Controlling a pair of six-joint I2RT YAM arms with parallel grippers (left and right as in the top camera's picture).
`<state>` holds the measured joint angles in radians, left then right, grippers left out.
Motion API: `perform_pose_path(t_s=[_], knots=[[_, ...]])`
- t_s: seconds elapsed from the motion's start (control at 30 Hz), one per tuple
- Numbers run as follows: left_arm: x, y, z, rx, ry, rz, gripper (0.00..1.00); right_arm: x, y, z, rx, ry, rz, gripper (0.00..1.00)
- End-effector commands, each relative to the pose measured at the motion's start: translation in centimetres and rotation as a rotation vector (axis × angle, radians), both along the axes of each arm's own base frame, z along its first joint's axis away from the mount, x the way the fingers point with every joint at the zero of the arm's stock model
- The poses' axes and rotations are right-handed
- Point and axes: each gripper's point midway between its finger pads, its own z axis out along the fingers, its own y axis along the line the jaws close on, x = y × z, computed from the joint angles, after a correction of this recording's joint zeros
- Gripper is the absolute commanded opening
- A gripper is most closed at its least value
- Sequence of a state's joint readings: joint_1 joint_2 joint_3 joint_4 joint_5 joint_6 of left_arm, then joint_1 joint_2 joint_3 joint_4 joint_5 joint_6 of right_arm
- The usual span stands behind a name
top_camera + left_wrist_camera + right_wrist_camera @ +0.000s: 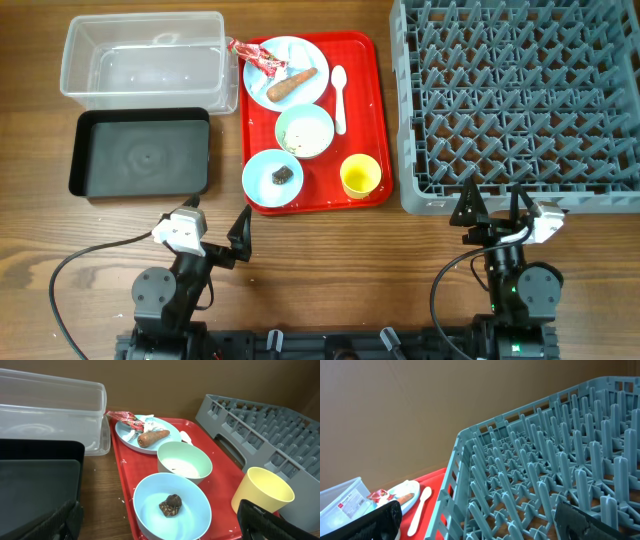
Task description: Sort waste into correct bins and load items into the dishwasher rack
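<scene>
Left jaws: spread wide, holding nothing, over the wooden worktop (330, 260). Just ahead, on the flat red plastic tray (225, 480), stands the pale blue bowl (147, 505) with a small brown food chunk (170, 505) inside. Beyond it are the pale green bowl (184, 457) and the pale blue round plate (170, 425), which carries an orange carrot-like stick (153, 437) and a crumpled red-and-white wrapper (125, 419). The small yellow cup (260, 491) stands to the right. Right jaws: spread wide, empty, at the near edge of the large grey plastic grid rack (545, 485).
</scene>
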<state>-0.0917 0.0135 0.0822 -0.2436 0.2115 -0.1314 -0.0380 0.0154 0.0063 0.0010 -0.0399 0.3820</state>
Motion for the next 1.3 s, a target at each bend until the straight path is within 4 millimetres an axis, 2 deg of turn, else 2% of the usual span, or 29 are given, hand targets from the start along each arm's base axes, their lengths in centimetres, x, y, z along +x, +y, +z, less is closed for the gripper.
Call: perform_pose_path(t_s=[0.0, 0.77, 1.07, 1.17, 1.27], knots=[[-0.1, -0.2, -0.1, 0.015, -0.009, -0.017, 1.00, 0.0, -0.1, 0.1, 0.014, -0.005, -0.010, 1.00], [-0.1, -0.2, -0.1, 0.016, -0.010, -0.017, 1.00, 0.0, -0.1, 0.1, 0.015, -0.006, -0.010, 1.00], [0.1, 0.0, 0.4, 0.016, -0.031, -0.002, 1.00, 0.0, -0.3, 0.2, 0.225, -0.011, -0.019, 1.00], [0.1, 0.0, 0.7, 0.015, -0.040, -0.002, 1.00, 0.0, 0.3, 0.4, 0.201, -0.016, 0.013, 1.00], [0.2, 0.0, 1.7, 0.011, -0.084, -0.002, 1.00, -0.2, 2.3, 1.7, 0.045, -0.068, 0.133, 1.00]])
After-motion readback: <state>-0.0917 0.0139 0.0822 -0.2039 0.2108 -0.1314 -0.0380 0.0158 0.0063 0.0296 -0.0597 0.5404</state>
